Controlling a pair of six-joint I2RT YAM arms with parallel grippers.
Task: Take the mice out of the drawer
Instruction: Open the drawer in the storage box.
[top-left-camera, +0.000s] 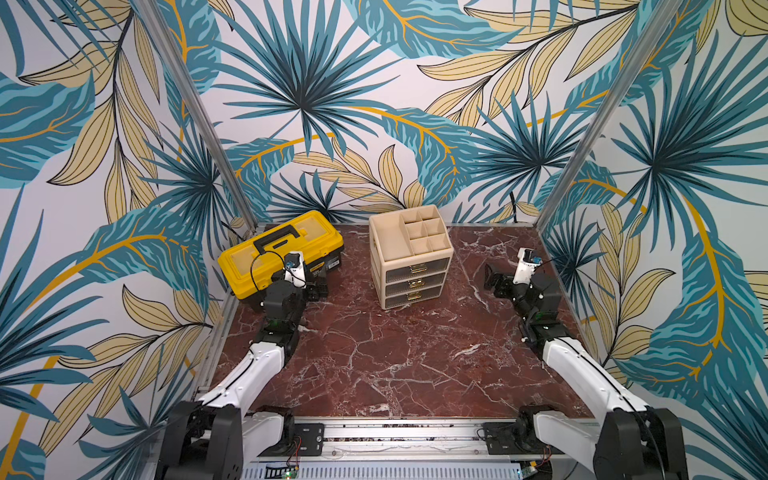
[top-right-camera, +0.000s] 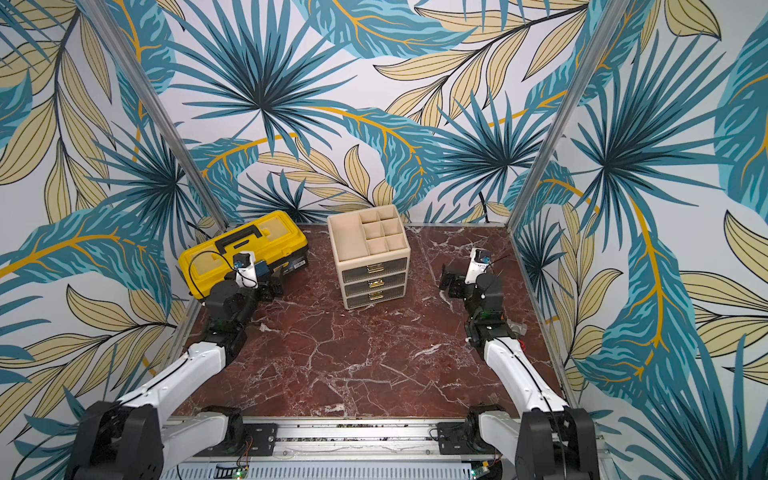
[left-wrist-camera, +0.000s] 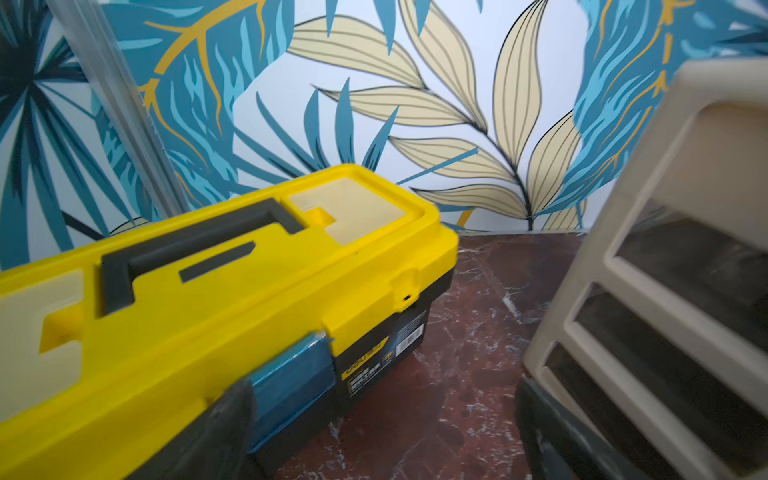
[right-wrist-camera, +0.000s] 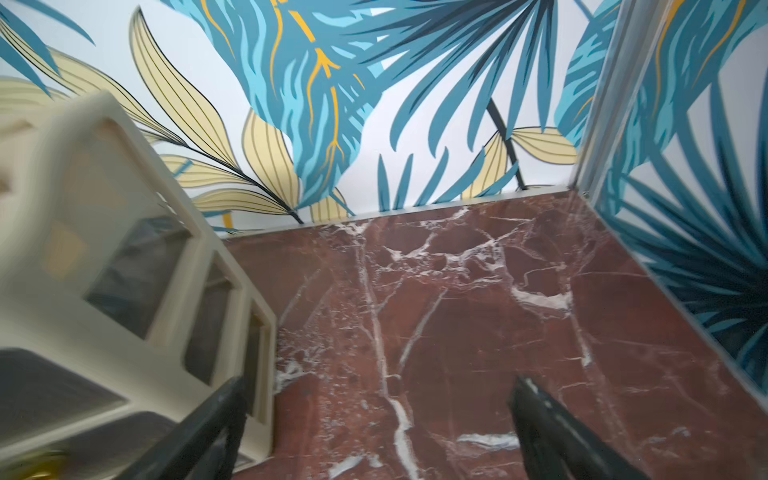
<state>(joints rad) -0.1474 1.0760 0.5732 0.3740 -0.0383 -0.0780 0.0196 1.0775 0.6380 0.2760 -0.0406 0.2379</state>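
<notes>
A beige drawer unit (top-left-camera: 411, 257) (top-right-camera: 370, 257) stands at the back middle of the marble table, its three dark-fronted drawers all pushed in. The mice are hidden. My left gripper (top-left-camera: 318, 286) (left-wrist-camera: 382, 415) hangs open and empty between the yellow toolbox and the unit (left-wrist-camera: 665, 270), well above the table. To the right of the unit (right-wrist-camera: 104, 249), my right gripper (top-left-camera: 494, 280) (right-wrist-camera: 378, 399) is also open with only bare marble between its fingers. Neither gripper touches the unit.
A yellow toolbox (top-left-camera: 282, 249) (left-wrist-camera: 208, 291) with a black handle lies shut at the back left, close beside my left gripper. Patterned walls enclose the table (top-left-camera: 395, 365) on three sides. A metal rail (top-left-camera: 395, 436) runs along the front edge.
</notes>
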